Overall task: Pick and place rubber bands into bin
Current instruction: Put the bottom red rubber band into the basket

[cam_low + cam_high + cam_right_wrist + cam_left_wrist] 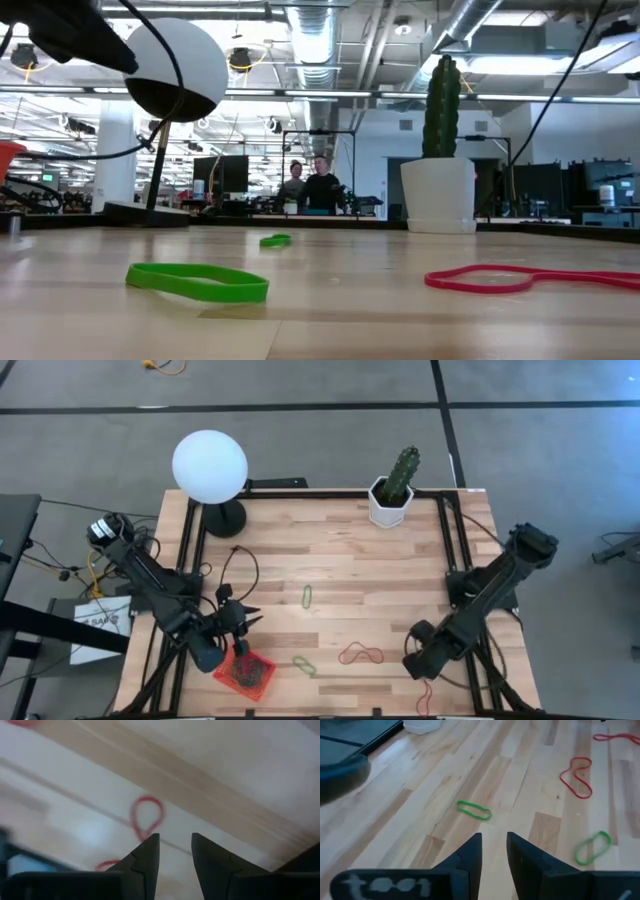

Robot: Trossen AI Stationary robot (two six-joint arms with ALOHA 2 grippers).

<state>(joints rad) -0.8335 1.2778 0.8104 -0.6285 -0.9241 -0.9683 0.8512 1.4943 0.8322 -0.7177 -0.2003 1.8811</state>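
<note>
The orange-red bin [246,672] sits near the table's front left with several rubber bands inside. Loose on the wood lie a green band [307,596], another green band [305,665], a red band [360,654] and a red band [425,695] at the front right. My left gripper [248,620] hovers just beyond the bin's far side, open and empty [494,836], pointing toward the green band [474,810]. My right gripper [412,664] points down over the front right, open [175,836], just short of a red band's loop [146,817].
A white globe lamp [209,466] stands at the far left and a cactus in a white pot [391,500] at the far right. Black cables [235,565] lie by the left arm. The table's middle has a green band on it. People stand in the room behind [310,185].
</note>
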